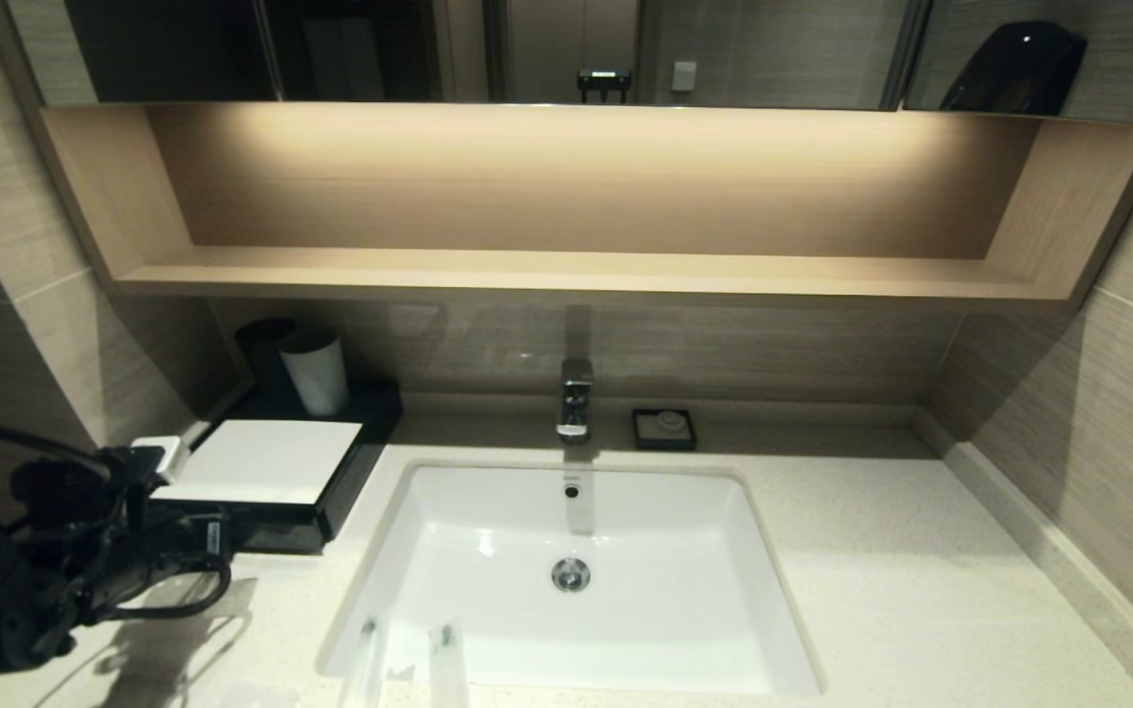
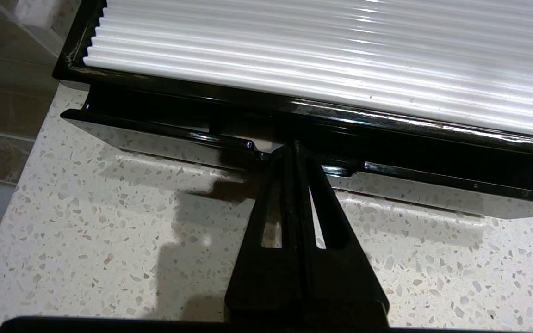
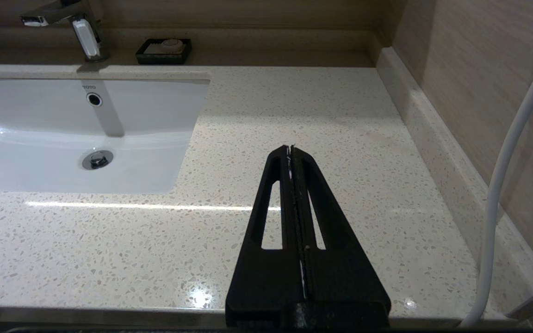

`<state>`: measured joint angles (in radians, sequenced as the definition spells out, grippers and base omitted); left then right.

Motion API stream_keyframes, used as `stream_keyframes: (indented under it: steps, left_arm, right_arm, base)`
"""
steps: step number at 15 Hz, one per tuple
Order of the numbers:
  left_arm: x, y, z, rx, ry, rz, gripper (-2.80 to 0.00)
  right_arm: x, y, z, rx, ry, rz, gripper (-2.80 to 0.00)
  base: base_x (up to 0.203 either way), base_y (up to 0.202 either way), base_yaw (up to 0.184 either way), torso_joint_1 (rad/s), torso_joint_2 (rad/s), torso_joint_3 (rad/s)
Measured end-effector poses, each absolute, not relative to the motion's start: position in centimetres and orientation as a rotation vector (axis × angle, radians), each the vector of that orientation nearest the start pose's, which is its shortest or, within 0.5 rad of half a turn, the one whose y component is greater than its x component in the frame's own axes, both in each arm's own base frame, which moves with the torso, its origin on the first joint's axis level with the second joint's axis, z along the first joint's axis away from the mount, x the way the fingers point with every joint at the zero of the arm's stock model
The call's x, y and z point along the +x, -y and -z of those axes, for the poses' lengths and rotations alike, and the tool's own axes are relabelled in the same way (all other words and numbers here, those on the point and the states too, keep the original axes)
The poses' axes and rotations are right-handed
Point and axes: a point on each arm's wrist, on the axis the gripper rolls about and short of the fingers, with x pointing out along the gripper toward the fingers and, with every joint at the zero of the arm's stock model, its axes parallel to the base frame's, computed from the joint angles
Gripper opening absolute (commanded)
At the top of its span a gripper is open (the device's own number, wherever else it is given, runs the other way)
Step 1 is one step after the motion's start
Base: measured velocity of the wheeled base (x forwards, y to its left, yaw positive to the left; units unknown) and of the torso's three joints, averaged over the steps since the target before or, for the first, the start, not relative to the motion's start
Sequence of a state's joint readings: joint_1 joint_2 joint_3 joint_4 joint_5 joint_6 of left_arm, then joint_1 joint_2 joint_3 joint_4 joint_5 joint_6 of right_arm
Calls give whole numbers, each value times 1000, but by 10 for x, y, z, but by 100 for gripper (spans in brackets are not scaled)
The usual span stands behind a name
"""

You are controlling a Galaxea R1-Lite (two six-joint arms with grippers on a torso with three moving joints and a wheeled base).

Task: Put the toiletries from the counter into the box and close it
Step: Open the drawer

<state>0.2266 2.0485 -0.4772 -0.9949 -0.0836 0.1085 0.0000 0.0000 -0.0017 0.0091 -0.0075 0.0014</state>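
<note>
Overhead, a long light wooden shelf (image 1: 566, 270) runs under a mirror, lit warmly from above, with grey tiled walls on both sides. Below it the pale speckled counter (image 1: 901, 551) holds a white rectangular basin (image 1: 576, 580) with a chrome tap (image 1: 574, 398) behind it and a small black square dish (image 1: 664, 429) just beside the tap. At the back left corner sits the box (image 1: 271, 472), black with a ribbed white top panel, a white cup (image 1: 314, 370) behind it. The left gripper (image 2: 295, 147) has its fingers pressed together, tips at the slot in the box's drawer front. Two clear-wrapped toiletries (image 1: 447, 661) lie at the basin's near edge. The right gripper (image 3: 290, 148), also closed and empty, hovers over bare counter right of the basin.
</note>
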Motion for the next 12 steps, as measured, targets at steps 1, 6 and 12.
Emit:
stream_keyframes:
  steps: [1, 6, 12]
  left_arm:
    - [292, -65, -35, 15, -578, -107, -280]
    - [293, -66, -35, 14, -572, -107, -280]
    - [294, -66, -36, 14, -565, -108, -280]
  right_arm:
    - [-23, 0, -75, 1, -7, 7, -280]
    - [-23, 0, -75, 2, -7, 8, -280]
    - [-23, 0, -75, 1, -7, 7, -280]
  base:
    - [0, 0, 0, 0, 0, 0]
    - [0, 0, 0, 0, 0, 0]
    - [0, 0, 0, 0, 0, 0]
